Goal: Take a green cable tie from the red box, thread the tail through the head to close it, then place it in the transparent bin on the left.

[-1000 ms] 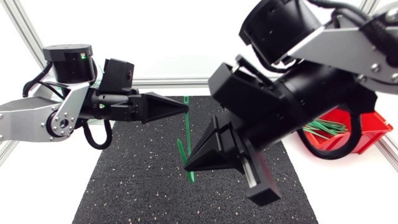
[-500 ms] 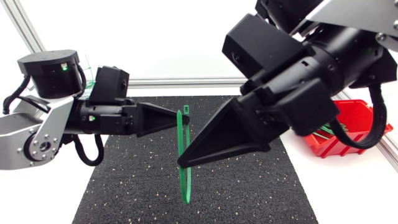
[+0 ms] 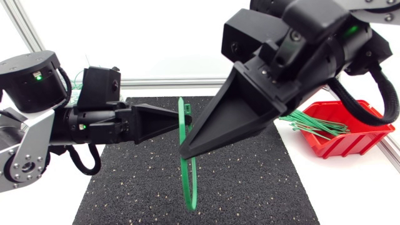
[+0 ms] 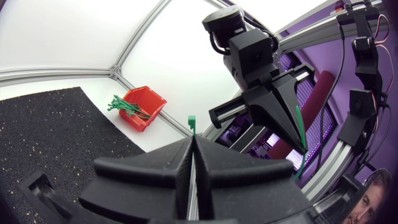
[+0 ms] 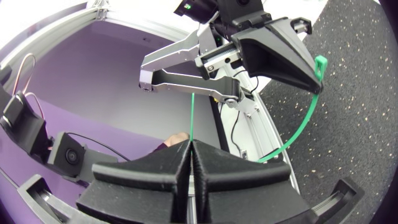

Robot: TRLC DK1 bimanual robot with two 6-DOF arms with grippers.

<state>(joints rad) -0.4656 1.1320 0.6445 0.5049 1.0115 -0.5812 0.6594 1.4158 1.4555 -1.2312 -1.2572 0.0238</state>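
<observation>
Inspecting from above, counted two arms: left arm (image 3: 31,131) entering at the left side, right arm (image 3: 312,37) at the right, each ending in one pincer. Found both pincer tips near each other but apart, above the middle of one black mat (image 3: 250,181) laid on the white table (image 3: 350,200).

Counted one green cable tie (image 3: 181,107) in the air, clear of the mat and gripped at two places. Found left pincer (image 3: 185,117) clenched on the tie just below its square head; confirmed from the left wrist view, with both fingers pressed together and the head standing just proud of the tips. Found right pincer (image 3: 183,153) clenched on the tail portion; confirmed from the right wrist view, with fingers closed and one thin green strand rising straight out between them. Noted the tie bowed in a single curve between the two grips, hanging below the right pincer in the overhead view. Noted head and tail end apart, tail not passed through the head.

Counted one red box (image 3: 340,147) on the table beyond the right edge of the mat, well apart from both pincers. Noted inside it one loose bundle of spare green ties (image 3: 312,122), several spilling over the near rim; exact number cannot be told.
</observation>
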